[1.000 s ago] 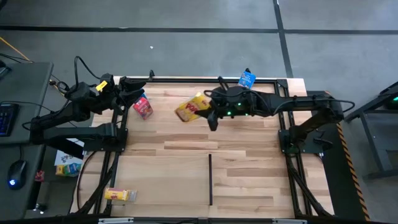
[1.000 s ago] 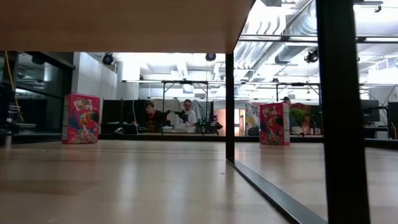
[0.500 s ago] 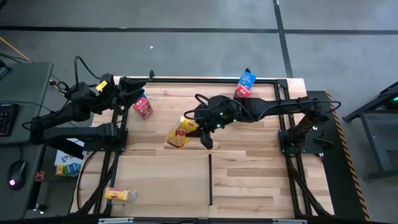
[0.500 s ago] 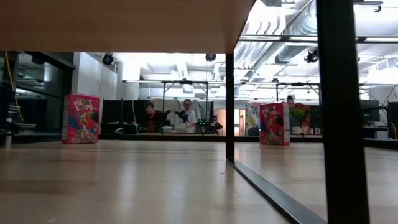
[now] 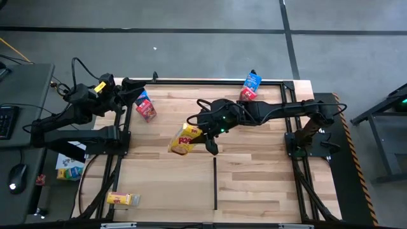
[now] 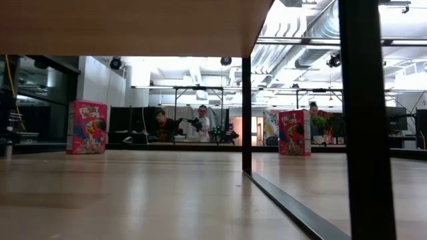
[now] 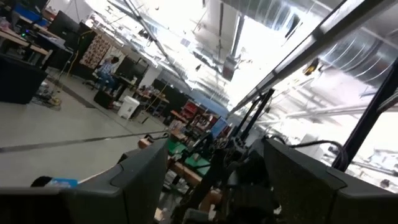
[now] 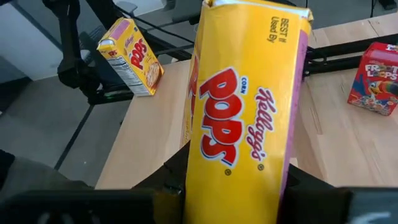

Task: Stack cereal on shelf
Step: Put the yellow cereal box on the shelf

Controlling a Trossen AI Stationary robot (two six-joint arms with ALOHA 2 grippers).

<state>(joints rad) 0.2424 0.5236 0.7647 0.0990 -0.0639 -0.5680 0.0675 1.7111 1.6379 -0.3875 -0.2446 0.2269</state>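
Note:
My right gripper (image 5: 199,131) reaches in from the right to the middle of the table and is shut on a yellow Corn Pops carton (image 5: 182,138). The same carton (image 8: 245,106) fills the right wrist view. My left gripper (image 5: 129,94) waits open at the far left corner, beside a red carton (image 5: 146,108) standing on its base. A second yellow carton (image 5: 123,199) stands at the near left corner. A blue carton (image 5: 252,81) and a red one (image 5: 247,93) stand at the far edge. My right gripper pinches the yellow carton between its two fingers (image 8: 166,186), one on each broad face, at the carton's end nearest the wrist (image 8: 236,177). A printed narrow side looks at the wrist camera. The carton sticks out past the fingers toward the table's left and looks lifted off the wood.
A black frame (image 5: 121,146) runs round the table. A thin black strip (image 5: 215,181) lies on the near half. In the low view a wooden board (image 6: 133,27) on black posts (image 6: 246,113) spans overhead. Another carton (image 5: 68,166) lies off the table's left. People sit far behind.
My right gripper has carried the yellow carton from the far side toward the table's middle, moving nearer and to the left, most of it in the first half second. The carton has turned from lying crosswise to slanting toward the near left. The red carton behind it now shows.

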